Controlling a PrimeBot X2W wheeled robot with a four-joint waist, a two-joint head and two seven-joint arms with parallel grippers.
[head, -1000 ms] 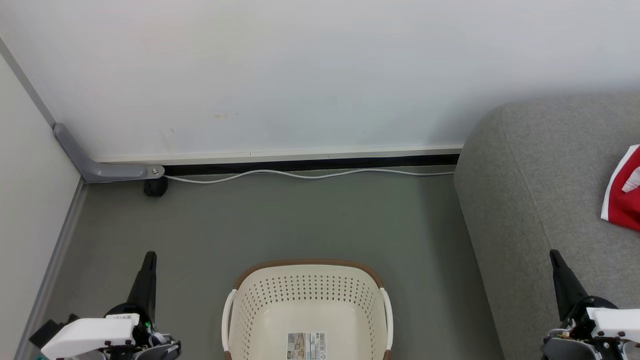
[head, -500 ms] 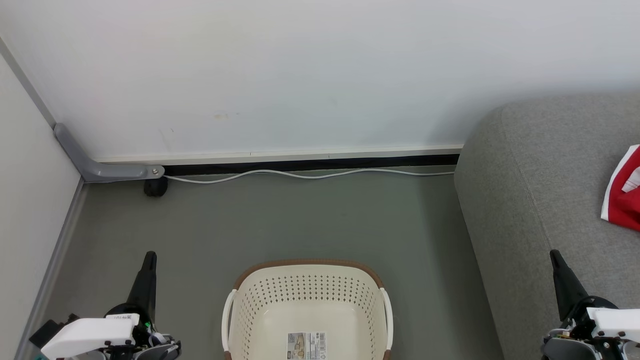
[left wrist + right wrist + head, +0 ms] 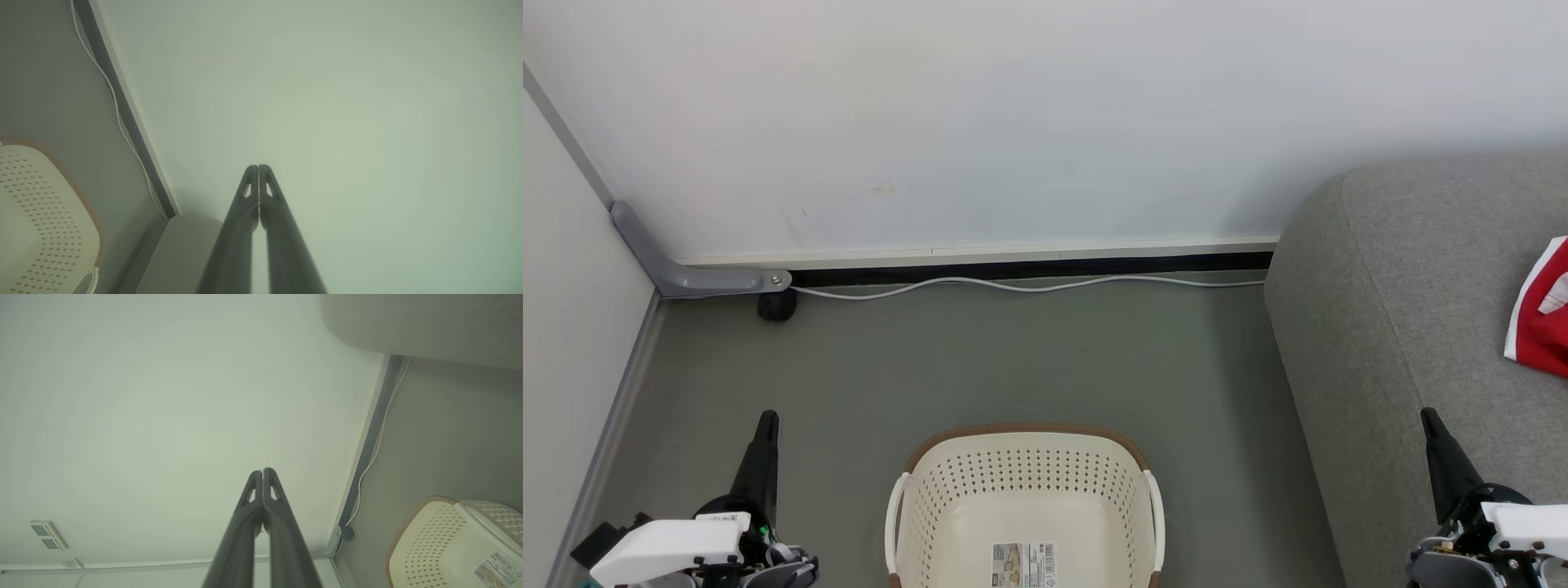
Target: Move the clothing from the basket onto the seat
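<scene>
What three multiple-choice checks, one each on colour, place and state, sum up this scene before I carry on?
1. What colour is the rim of the basket? A brown, B blue, C black.
2. Where does the red clothing lie? A in the basket, B on the grey sofa, C over a chair.
3. How do the left gripper and right gripper stand? A both shut, B both open, C one open.
Answers: 1 A, the head view shows a brown band atop the cream walls. 2 B, the red fabric rests on the sofa, and the basket's bottom is bare but for a label. 3 A, each wrist view shows its jaws pressed together.
</scene>
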